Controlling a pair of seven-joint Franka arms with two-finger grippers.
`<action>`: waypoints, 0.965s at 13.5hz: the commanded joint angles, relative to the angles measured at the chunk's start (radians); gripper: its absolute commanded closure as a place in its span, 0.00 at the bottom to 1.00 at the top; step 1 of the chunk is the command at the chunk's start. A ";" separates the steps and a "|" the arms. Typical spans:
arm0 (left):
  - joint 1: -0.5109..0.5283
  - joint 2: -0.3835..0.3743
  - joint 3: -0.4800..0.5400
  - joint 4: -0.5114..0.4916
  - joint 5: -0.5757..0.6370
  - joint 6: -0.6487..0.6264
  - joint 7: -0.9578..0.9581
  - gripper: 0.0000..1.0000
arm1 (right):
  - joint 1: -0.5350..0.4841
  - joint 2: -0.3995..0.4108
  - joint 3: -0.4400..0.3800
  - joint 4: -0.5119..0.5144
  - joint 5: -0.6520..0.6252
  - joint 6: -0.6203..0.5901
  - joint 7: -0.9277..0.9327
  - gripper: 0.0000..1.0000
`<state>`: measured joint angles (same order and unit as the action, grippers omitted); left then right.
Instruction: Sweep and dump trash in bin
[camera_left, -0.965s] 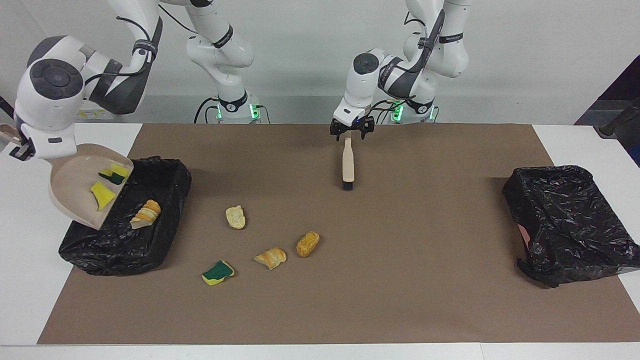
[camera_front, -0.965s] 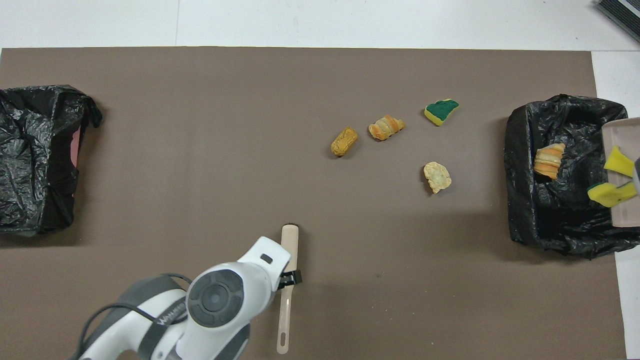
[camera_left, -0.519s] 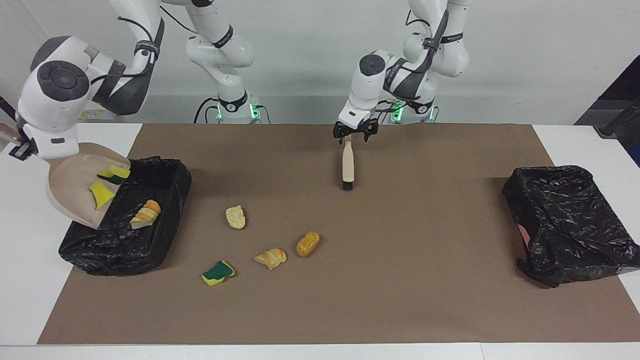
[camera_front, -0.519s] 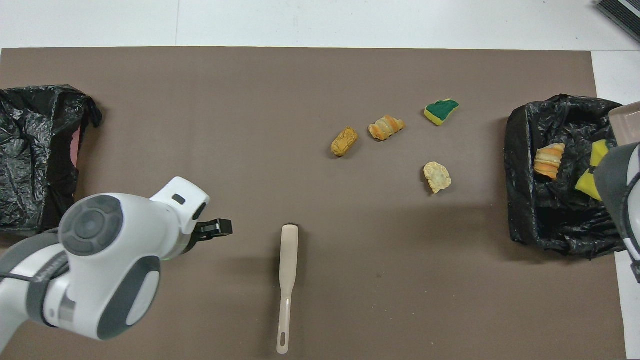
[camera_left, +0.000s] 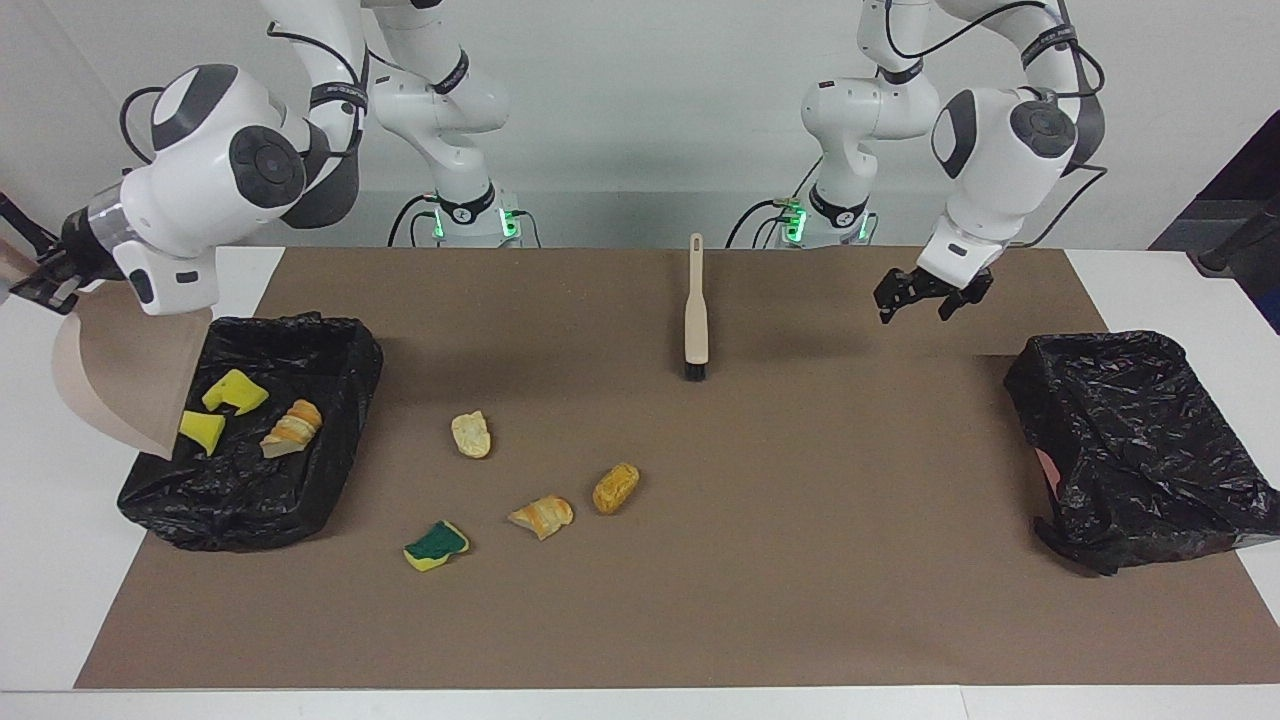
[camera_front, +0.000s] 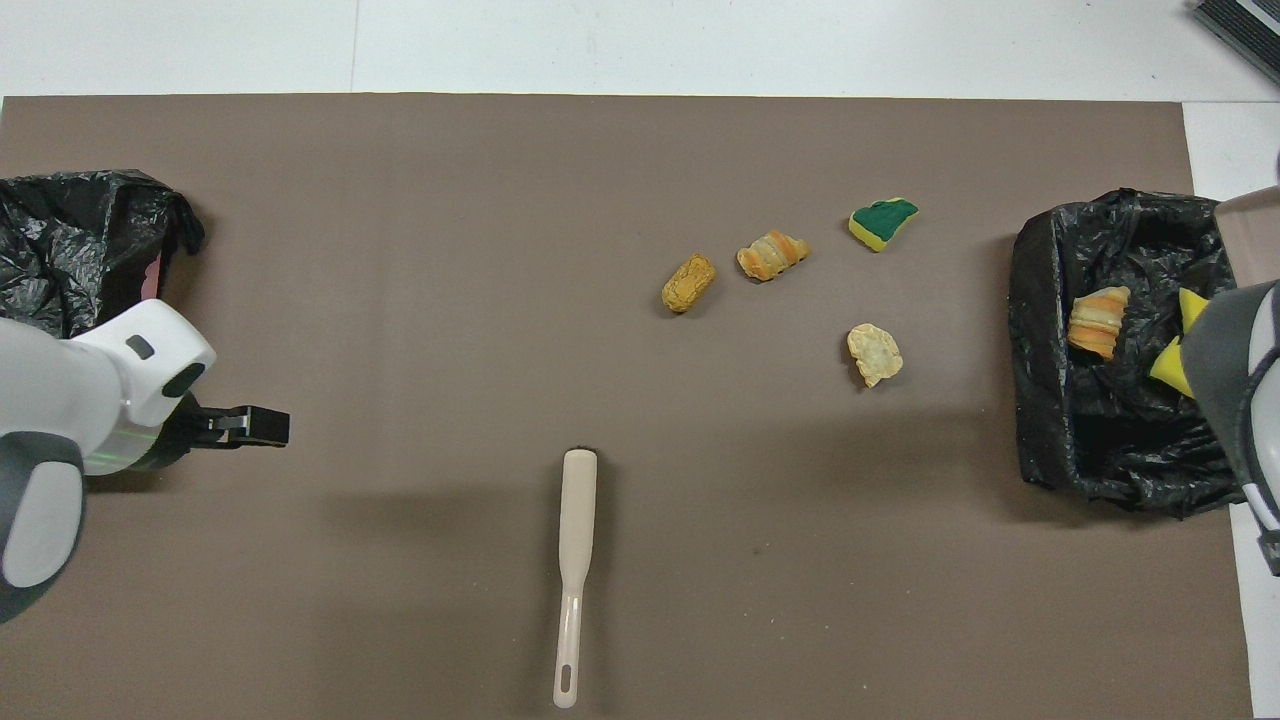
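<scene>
My right gripper (camera_left: 40, 283) is shut on the handle of the beige dustpan (camera_left: 110, 380). It holds the dustpan tipped steeply over the black-lined bin (camera_left: 250, 510) at the right arm's end of the table. Two yellow sponge pieces (camera_left: 235, 392) and a striped bread chunk (camera_left: 292, 425) lie in that bin. On the mat lie a pale bread chunk (camera_left: 471, 435), an orange chunk (camera_left: 615, 487), a striped chunk (camera_left: 541, 516) and a green-and-yellow sponge (camera_left: 436, 545). The beige brush (camera_left: 696, 310) lies flat on the mat. My left gripper (camera_left: 930, 298) is open and empty above the mat, apart from the brush.
A second black-lined bin (camera_left: 1130, 440) stands at the left arm's end of the table, close to the left gripper. The brown mat (camera_left: 800, 560) covers most of the white table. In the overhead view the right arm (camera_front: 1245, 400) covers part of the first bin (camera_front: 1040, 330).
The left gripper moved away from the brush, rose and swung toward the left arm's end. The right gripper tipped the dustpan further, and the two sponge pieces slid into the bin.
</scene>
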<state>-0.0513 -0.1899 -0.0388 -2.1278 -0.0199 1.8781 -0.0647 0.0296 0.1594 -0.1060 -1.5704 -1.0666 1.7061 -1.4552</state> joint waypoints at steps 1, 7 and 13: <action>0.051 0.017 -0.013 0.150 0.021 -0.157 0.060 0.00 | 0.004 -0.018 0.011 0.032 0.164 -0.029 0.009 1.00; 0.085 0.159 -0.013 0.493 0.021 -0.336 0.059 0.00 | -0.031 -0.041 -0.011 0.023 0.704 -0.057 0.083 1.00; 0.076 0.156 -0.015 0.542 0.021 -0.350 0.060 0.00 | -0.024 -0.070 -0.009 -0.013 0.873 -0.140 0.402 1.00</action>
<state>0.0200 -0.0304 -0.0450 -1.6110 -0.0168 1.5570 -0.0159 0.0056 0.1228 -0.1180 -1.5473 -0.2281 1.5736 -1.1486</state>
